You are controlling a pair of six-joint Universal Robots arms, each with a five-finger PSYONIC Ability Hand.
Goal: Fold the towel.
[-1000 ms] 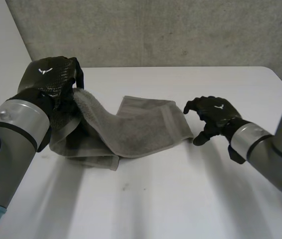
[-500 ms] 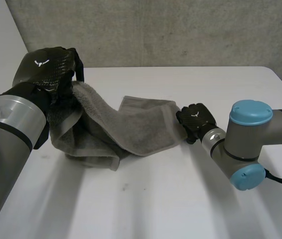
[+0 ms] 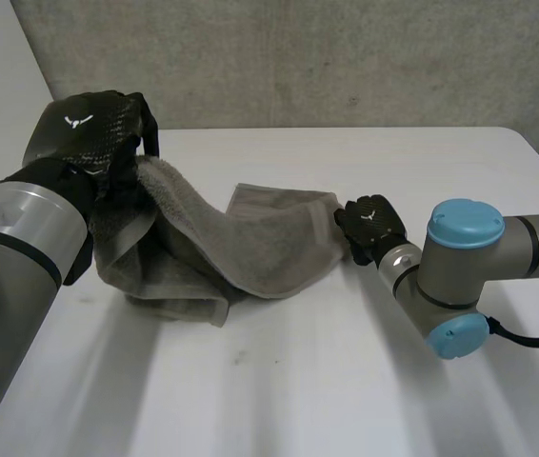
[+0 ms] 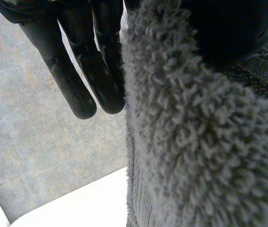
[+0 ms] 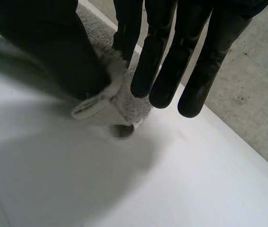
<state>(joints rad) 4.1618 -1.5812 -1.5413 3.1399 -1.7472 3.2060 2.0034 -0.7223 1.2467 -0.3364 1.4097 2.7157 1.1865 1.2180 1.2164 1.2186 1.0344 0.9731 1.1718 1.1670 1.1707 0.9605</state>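
A grey towel (image 3: 250, 243) lies crumpled across the white table (image 3: 346, 381), its left end lifted off the surface. My left hand (image 3: 89, 133) holds that raised end up; in the left wrist view the fluffy towel (image 4: 195, 142) is clamped between the thumb and the straight fingers (image 4: 82, 71). My right hand (image 3: 369, 227) sits at the towel's near right corner. In the right wrist view its thumb pinches the towel corner (image 5: 129, 101), with a white label (image 5: 92, 107), against one finger just above the table, while the other fingers (image 5: 191, 66) stay straight.
A grey concrete wall (image 3: 346, 57) runs behind the table's far edge. Bare white table (image 5: 124, 189) lies in front of the towel and to its right. The right arm's elbow (image 3: 460, 276) rests low over the table on the right.
My right hand moved left to the towel's right corner and closed on it, the arm folding in low. The left hand rose slightly with its end of the towel.
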